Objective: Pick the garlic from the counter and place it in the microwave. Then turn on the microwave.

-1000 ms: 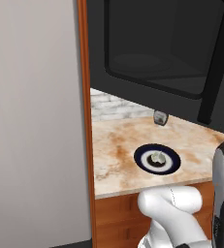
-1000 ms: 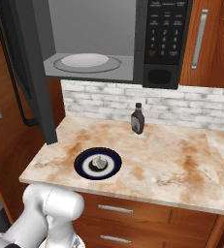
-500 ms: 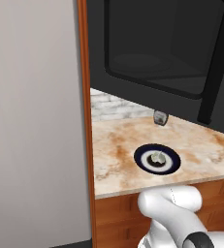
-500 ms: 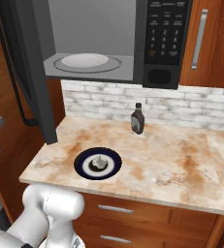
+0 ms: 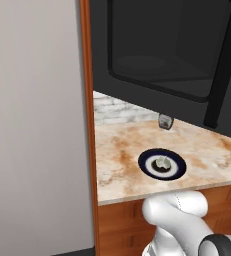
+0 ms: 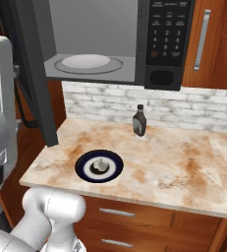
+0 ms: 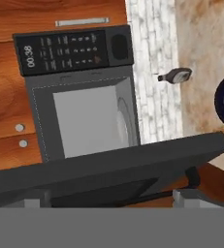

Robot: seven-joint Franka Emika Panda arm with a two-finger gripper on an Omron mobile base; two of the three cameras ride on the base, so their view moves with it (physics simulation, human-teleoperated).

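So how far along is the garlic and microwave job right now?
Done: the microwave door stands open, a white plate on the glass turntable. In hand: nothing; the garlic sits on its plate on the counter. Left: grasp it, place it inside, close the door, press start.

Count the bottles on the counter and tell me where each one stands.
1. The dark sauce bottle stands upright near the brick wall at the back of the counter, behind and to the right of the plate. Others may be hidden.
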